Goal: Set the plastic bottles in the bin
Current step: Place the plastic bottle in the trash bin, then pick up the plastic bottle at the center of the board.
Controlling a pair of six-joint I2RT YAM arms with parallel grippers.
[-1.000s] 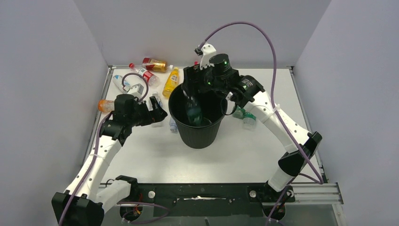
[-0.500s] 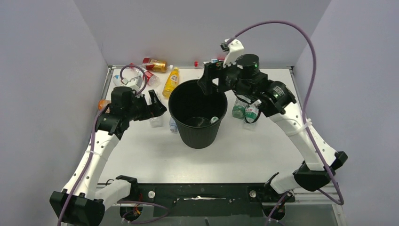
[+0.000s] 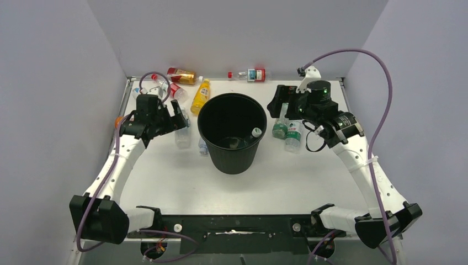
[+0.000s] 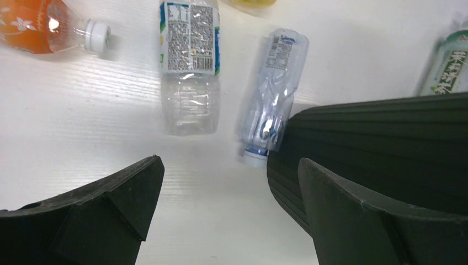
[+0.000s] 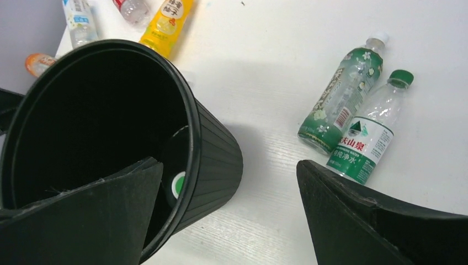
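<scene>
step in hand: between 2 picks, I judge; no bottle is gripped now.
left tool (image 4: 230,163): fingers spread wide, empty, hanging over the desk (image 3: 182,182) left of the bin.
right tool (image 5: 229,165): also spread wide and empty, just right of the bin.
bin (image 3: 234,160): upright in the middle of the desk. At least 1 pale-capped bottle (image 3: 255,132) lies at the bottom; the inside is dark, so I cannot count more.
under the left tool: a blue-white label bottle (image 4: 190,66) lies free; a crushed clear bottle (image 4: 270,105) touches the bin wall.
under the right tool: a green tea bottle (image 5: 345,105) and a green-capped water bottle (image 5: 370,130) lie side by side.
farther away: an orange bottle (image 4: 38,25) and a yellow bottle (image 3: 201,95).
next move: I should come down across 1 free bottle's body, pinch it, lift it above the rim and let go. The crushed one leaves little room for a finger.
</scene>
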